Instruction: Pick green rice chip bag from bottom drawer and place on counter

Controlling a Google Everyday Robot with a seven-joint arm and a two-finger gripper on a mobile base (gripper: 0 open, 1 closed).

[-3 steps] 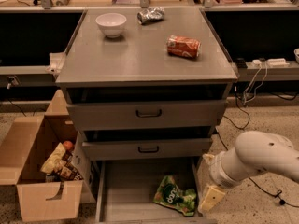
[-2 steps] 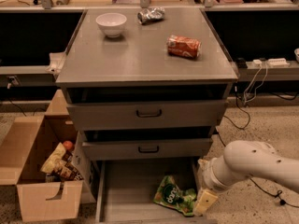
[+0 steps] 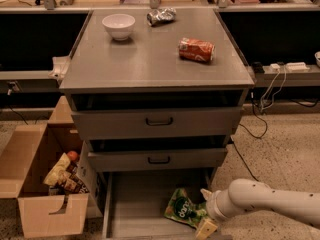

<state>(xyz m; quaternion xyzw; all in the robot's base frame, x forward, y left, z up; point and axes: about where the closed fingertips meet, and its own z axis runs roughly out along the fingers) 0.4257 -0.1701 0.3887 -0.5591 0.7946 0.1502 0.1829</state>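
Grey and matte, the counter [image 3: 150,64] carries a white bowl [image 3: 118,25], a crushed can [image 3: 196,50] and a silver wrapper [image 3: 161,16], and the bottom drawer [image 3: 137,204] stands pulled out below. Over the last second the gripper [image 3: 205,211] has slid left and lower along the drawer's right side, up to the green chip bag [image 3: 183,210], which lies unmoved on the drawer floor. Its two pale fingers look spread about the bag's right edge, holding nothing; pinching the bag seems next.
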